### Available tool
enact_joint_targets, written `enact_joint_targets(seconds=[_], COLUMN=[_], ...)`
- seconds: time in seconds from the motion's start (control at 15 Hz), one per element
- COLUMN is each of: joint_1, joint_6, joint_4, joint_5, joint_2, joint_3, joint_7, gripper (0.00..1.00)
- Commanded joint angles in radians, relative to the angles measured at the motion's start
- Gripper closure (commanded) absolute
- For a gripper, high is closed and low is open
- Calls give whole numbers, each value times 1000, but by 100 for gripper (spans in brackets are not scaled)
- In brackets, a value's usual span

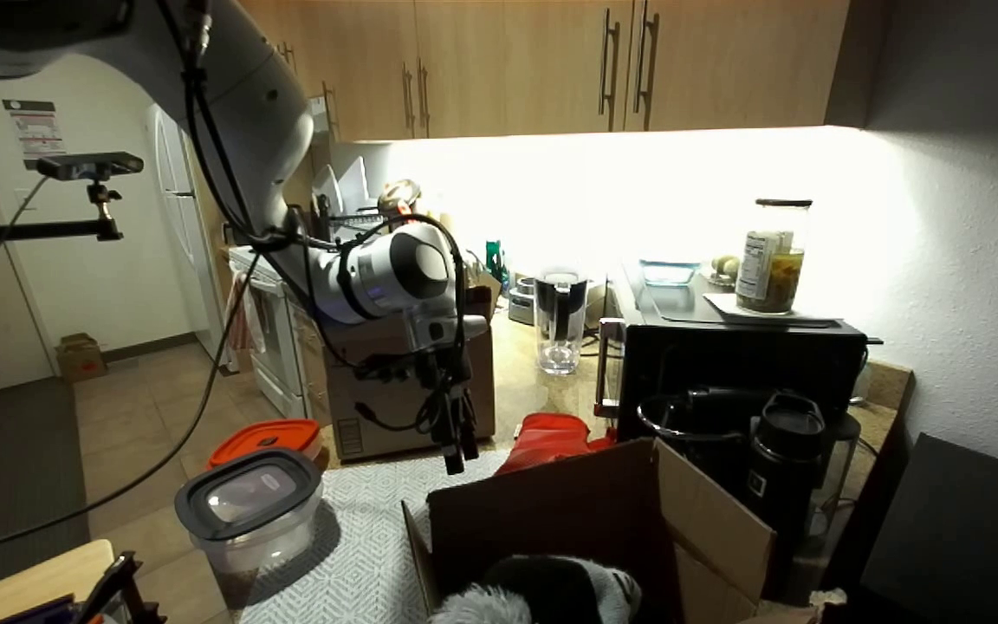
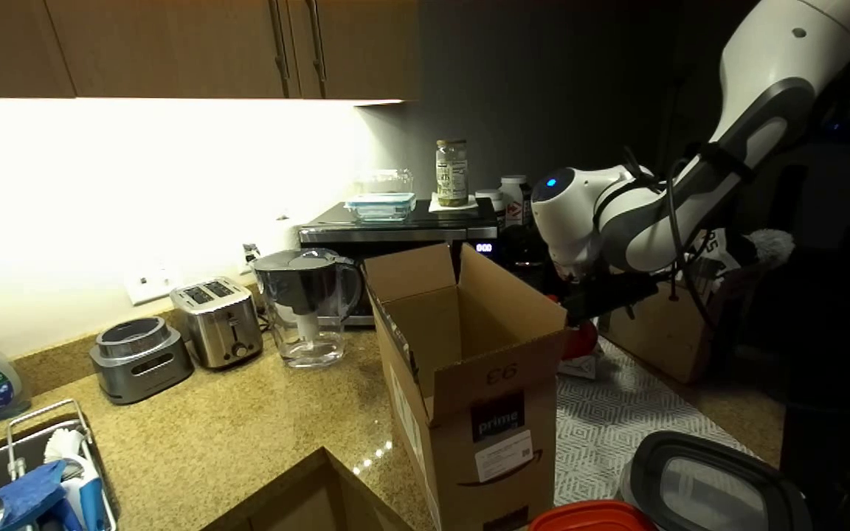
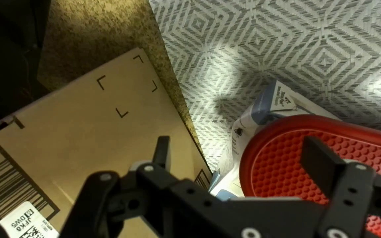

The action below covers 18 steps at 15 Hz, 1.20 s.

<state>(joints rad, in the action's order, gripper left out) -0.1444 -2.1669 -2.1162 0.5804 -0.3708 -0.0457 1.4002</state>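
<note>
Gripper [image 3: 236, 148] hangs tips-down, fingers [image 3: 321, 165] spread wide, at the rounded end of a red bumpy mitt [image 3: 283, 158]; can't tell from where I stand whether it touches. In wrist view one finger overlaps the mitt, the other overlaps a tall carton [image 3: 88, 112] w/ printed barcodes, just beside the hand. Under hand, btwn mitt & carton, I see a white pkg [image 3: 243, 132] w/ blue band & small print; mitt lies partly over it. Pkg rests on grey/white diamond-pattern mat [image 3: 276, 49] spread below the hand; strip of granite ctr [image 3: 111, 36] runs btwn mat & carton. In both exterior views hand is btwn that carton, open & holding a furry blk/grey item [image 1: 568, 589], & a 2nd, open carton. To one side of hand, well apart: clear tub [image 1: 243, 550] w/ dark lid [image 1: 248, 494], red-orange lid [image 1: 261, 440] near it. Opp. side of hand: blk oven-type appliance [image 1: 724, 355], jar [image 1: 772, 269] on top. Farther back from hand, clear pitcher [image 2: 307, 317] stands upright on ctr, approx. beside the appliance.
</note>
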Motion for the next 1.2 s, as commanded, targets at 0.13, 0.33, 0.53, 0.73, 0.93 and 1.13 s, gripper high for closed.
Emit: enact_joint_targets(seconds=[0.13, 0.33, 0.53, 0.73, 0.93, 1.13], joint_1=[-11, -11, -11, -11, -13, -13], joint_6=[6, 7, 7, 7, 7, -2], joint_4=[6, 6, 6, 6, 11, 19], joint_5=[-3, -3, -3, -3, 2, -1], joint_2=[-2, -2, -2, -2, -18, -64], joint_3=[-8, -8, -8, -8, -10, -15], joint_7=[-2, -2, -2, -2, 10, 20], gripper=[0, 0, 0, 0, 0, 0])
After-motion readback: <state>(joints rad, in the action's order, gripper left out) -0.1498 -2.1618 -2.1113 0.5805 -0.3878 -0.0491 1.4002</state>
